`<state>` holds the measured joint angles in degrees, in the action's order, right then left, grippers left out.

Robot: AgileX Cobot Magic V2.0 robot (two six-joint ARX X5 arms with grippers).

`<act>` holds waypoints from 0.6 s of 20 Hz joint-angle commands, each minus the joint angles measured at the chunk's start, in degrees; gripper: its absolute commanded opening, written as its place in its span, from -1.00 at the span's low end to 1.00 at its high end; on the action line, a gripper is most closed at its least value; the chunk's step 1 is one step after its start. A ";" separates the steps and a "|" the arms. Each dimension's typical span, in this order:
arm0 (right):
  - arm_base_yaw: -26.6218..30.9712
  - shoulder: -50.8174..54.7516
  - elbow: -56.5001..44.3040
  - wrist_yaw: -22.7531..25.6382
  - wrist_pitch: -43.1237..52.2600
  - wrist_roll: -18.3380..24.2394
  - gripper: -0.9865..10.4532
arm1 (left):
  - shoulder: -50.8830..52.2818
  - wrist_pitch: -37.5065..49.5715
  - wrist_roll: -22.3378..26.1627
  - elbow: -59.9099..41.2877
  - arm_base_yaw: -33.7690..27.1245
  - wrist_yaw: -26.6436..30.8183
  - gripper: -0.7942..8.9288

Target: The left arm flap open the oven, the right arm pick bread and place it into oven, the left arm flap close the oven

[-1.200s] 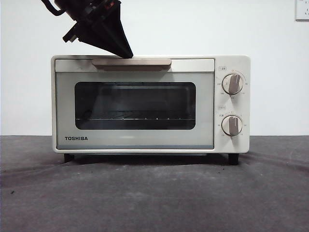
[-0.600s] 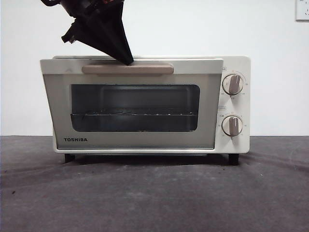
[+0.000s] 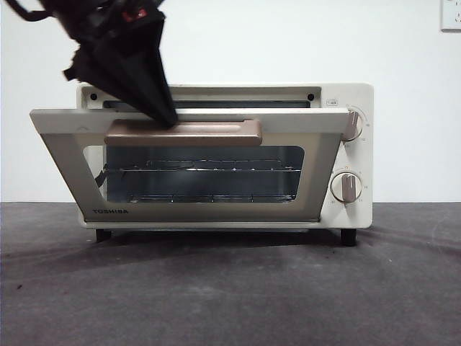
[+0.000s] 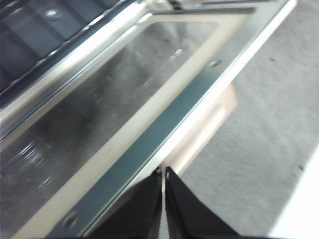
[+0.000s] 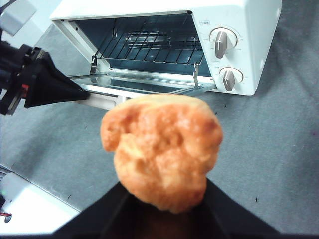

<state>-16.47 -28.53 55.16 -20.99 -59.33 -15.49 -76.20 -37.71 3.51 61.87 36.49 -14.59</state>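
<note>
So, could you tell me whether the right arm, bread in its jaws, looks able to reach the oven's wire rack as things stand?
Probably not yet: the door is only part open, slanting across the oven mouth, with the left gripper at its handle. The right gripper holds the bread well back.

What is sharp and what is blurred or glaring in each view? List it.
Front view: sharp; oven crisp, left end effector dark at the handle. Left wrist view: motion-blurred, glare streaks along the door frame. Right wrist view: bread close and soft; the oven behind is sharper.
</note>
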 commanded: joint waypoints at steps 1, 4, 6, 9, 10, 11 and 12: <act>-0.26 -0.11 0.90 0.00 0.63 -0.59 -0.61 | 1.40 4.31 -2.51 -3.54 0.02 2.34 -0.80; -0.26 -0.11 0.90 0.00 0.63 -0.59 -0.61 | 3.10 8.00 -5.46 -7.63 0.70 2.36 -0.80; -0.26 -0.11 0.90 0.00 0.63 -0.59 -0.61 | 3.67 7.93 -5.73 -8.35 1.55 2.40 -0.80; -0.26 -0.11 0.90 0.00 0.63 -0.59 -0.61 | 3.98 8.13 -5.79 -8.37 2.73 2.84 -0.80; -0.26 -0.11 0.90 0.00 0.66 -0.57 -0.61 | 3.96 8.11 -5.97 -8.37 3.02 2.86 -0.80; -0.26 -0.11 0.90 0.00 0.66 -0.57 -0.61 | 3.96 8.22 -5.99 -8.48 3.34 2.89 -0.80; -0.26 -0.11 0.90 0.02 0.66 -0.55 -0.61 | 3.96 8.63 -6.29 -8.79 3.69 2.89 -0.80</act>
<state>-16.47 -28.53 55.16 -20.97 -59.33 -15.49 -71.92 -29.93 -2.39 52.84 39.72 -12.12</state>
